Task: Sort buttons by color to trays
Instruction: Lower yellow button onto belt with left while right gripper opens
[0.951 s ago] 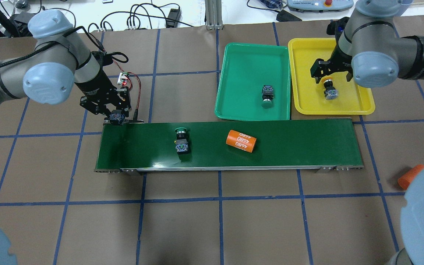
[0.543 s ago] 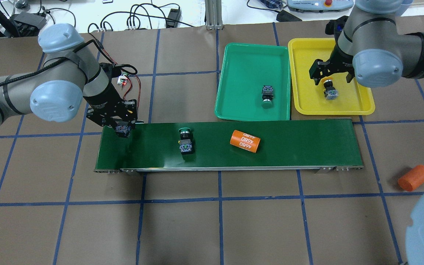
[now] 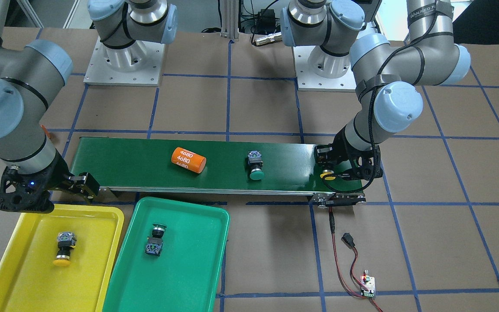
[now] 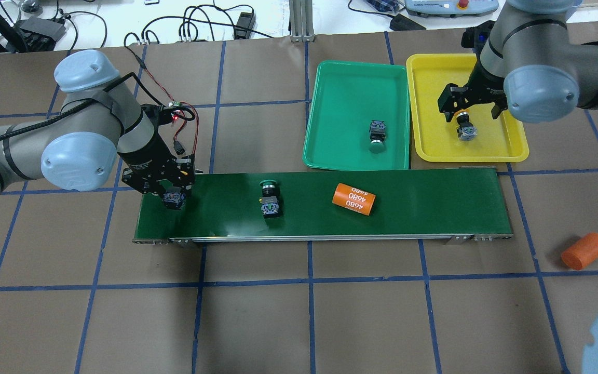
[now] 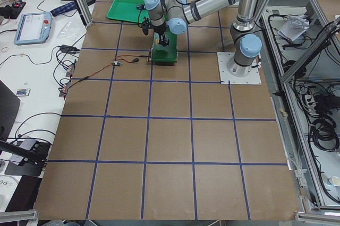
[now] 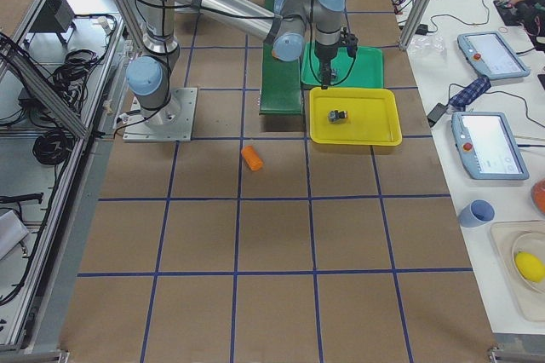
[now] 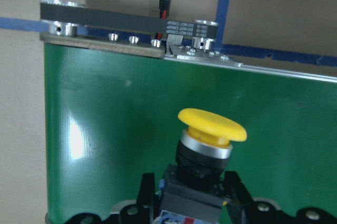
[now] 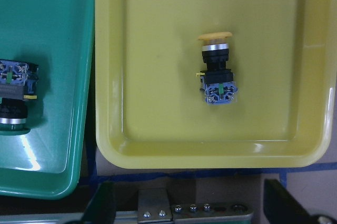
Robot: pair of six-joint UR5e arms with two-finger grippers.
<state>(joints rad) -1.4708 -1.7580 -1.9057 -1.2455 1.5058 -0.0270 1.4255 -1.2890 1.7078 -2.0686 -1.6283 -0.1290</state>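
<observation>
My left gripper (image 4: 173, 196) is shut on a yellow button (image 7: 210, 145) and holds it over the left end of the dark-green conveyor belt (image 4: 434, 202). A green button (image 4: 269, 200) lies on the belt to its right. Another green button (image 4: 377, 135) lies in the green tray (image 4: 345, 88). A second yellow button (image 4: 466, 128) lies in the yellow tray (image 4: 429, 78). My right gripper (image 4: 469, 106) is open high above that tray; its fingers (image 8: 102, 203) stand wide apart and empty.
An orange cylinder (image 4: 353, 199) lies on the belt right of the middle. A second orange cylinder (image 4: 584, 251) lies on the table at the right. A small circuit board with red and black wires (image 4: 174, 111) sits behind the belt's left end.
My left gripper has carried the yellow button from beyond the belt's back left corner to over the belt. The green button and orange cylinder have shifted right along the belt.
</observation>
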